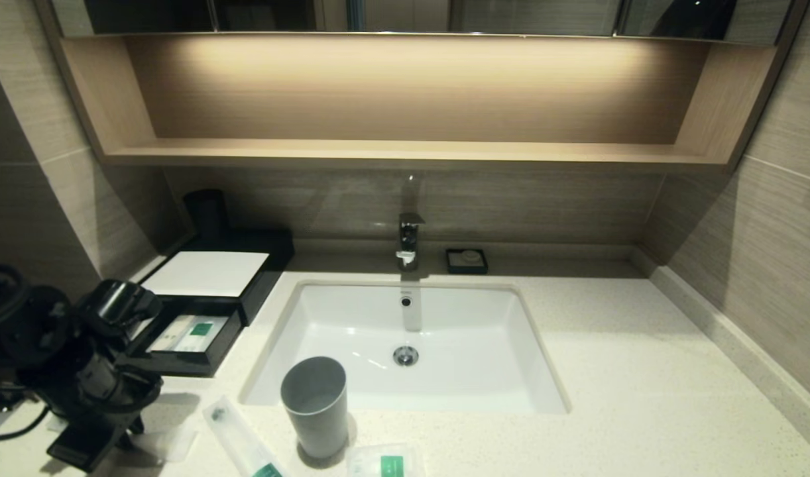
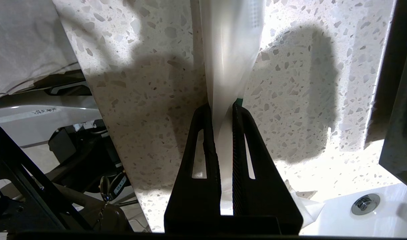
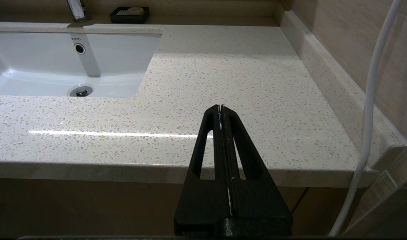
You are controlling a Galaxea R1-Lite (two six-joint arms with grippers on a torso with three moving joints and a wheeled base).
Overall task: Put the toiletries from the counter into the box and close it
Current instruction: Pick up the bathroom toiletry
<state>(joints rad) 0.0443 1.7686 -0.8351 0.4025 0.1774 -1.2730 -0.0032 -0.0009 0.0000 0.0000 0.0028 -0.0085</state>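
My left gripper [image 1: 132, 432] [image 2: 221, 108] is low over the front left of the cream counter [image 1: 617, 371], shut on a translucent white packet [image 2: 230, 60] that sticks out past its fingertips, just above the stone. A long packet [image 1: 236, 437] and a small squarish one [image 1: 385, 462], both with green labels, lie on the counter near the front edge. The black box [image 1: 209, 273] with a white top stands at the back left. Its drawer [image 1: 179, 361] is pulled out with green-labelled packets [image 1: 189, 333] inside. My right gripper [image 3: 220, 107] is shut and empty, over the counter's front right edge.
A grey cup [image 1: 314, 404] stands between the two loose packets, in front of the white sink [image 1: 411, 338]. A faucet [image 1: 409, 238] and a small black soap dish [image 1: 466, 260] sit behind the sink. A dark cup [image 1: 206, 212] stands behind the box.
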